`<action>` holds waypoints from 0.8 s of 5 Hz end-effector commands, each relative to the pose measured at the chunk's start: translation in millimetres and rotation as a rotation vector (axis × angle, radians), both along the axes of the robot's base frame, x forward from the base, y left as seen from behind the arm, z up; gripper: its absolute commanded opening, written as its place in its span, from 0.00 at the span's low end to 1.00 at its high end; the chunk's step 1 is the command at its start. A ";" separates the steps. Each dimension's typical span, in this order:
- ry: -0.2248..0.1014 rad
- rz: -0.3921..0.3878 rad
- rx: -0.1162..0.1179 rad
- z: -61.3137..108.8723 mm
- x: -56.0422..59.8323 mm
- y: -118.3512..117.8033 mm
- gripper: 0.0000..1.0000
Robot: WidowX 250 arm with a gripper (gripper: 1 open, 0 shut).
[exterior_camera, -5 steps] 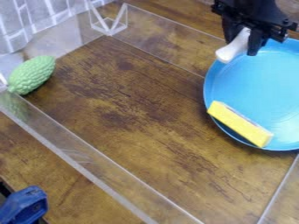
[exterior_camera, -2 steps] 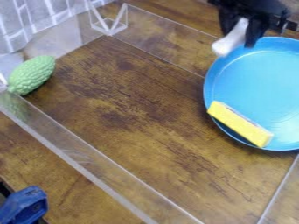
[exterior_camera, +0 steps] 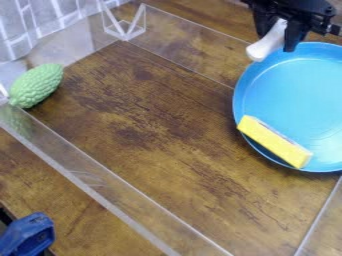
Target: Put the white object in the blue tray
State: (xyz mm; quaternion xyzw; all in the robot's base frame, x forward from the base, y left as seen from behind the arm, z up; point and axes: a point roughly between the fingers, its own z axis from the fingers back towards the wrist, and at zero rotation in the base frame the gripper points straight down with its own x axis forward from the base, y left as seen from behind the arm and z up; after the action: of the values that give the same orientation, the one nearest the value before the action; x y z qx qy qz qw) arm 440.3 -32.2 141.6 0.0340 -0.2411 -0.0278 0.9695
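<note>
The white object [exterior_camera: 266,42] is a small elongated white piece, held at its upper end by my black gripper [exterior_camera: 286,22] at the top right of the camera view. It hangs tilted over the far-left rim of the blue tray [exterior_camera: 274,95], its lower end pointing down-left. The gripper's fingers are shut on it. The round blue tray sits at the right edge of the wooden table, partly cut off by the frame.
A yellow rectangular block [exterior_camera: 275,141] lies inside the tray near its front. A bumpy green object [exterior_camera: 36,85] rests at the left edge. Clear plastic walls [exterior_camera: 107,190] border the wooden surface. A blue item [exterior_camera: 24,236] shows at the bottom left corner.
The gripper has lifted the white object slightly, from just touching the tray's rim to hanging a little higher above it.
</note>
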 end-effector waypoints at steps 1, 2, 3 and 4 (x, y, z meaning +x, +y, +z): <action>-0.089 -0.011 -0.009 27.4 4.6 8.0 0.00; -0.097 -0.009 -0.016 20.4 2.2 -2.4 1.00; -0.101 -0.006 -0.019 14.0 2.9 -12.8 1.00; -0.086 0.002 -0.021 2.0 3.4 -18.7 1.00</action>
State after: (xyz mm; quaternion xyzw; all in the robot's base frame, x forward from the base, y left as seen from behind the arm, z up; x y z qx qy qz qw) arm 442.2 -42.7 125.0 0.0297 -0.2587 -0.0169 0.9654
